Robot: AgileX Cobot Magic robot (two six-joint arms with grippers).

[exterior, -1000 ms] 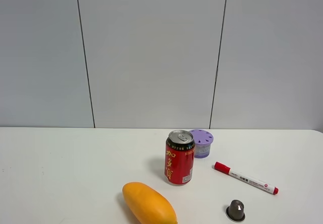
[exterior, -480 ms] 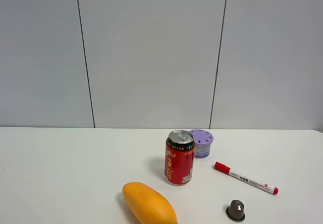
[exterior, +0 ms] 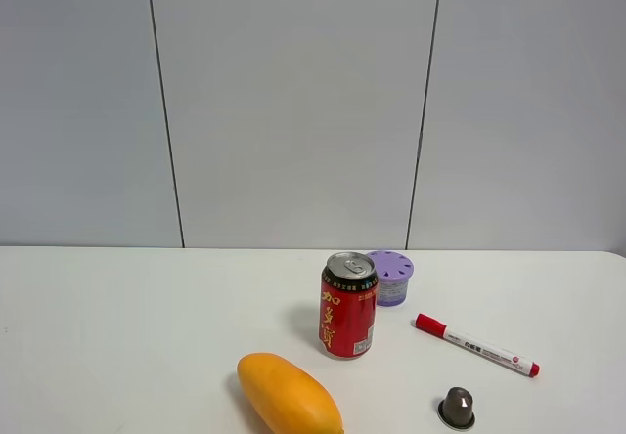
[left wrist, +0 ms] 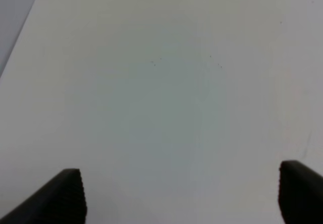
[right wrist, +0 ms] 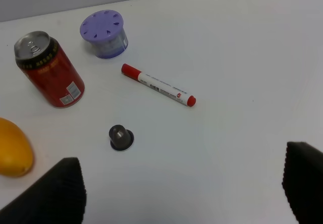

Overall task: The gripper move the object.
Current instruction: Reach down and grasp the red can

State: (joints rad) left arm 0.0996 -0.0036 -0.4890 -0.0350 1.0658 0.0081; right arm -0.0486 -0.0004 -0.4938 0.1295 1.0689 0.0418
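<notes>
The red drink can (exterior: 348, 305) with gold lettering stands upright on the white table (exterior: 127, 326), near the middle. It also shows in the right wrist view (right wrist: 48, 69). No gripper or arm shows in the exterior high view. My right gripper (right wrist: 184, 193) is open, well back from the can, with nothing between its black fingertips (right wrist: 53, 193). My left gripper (left wrist: 181, 196) is open over bare table, its fingertips (left wrist: 60, 193) wide apart and empty. The can does not show in the left wrist view.
A purple perforated-lid container (exterior: 391, 276) stands just behind and right of the can. An orange-yellow mango (exterior: 289, 395) lies in front of it. A red-capped white marker (exterior: 476, 344) and a small dark capsule (exterior: 456, 408) lie to the right.
</notes>
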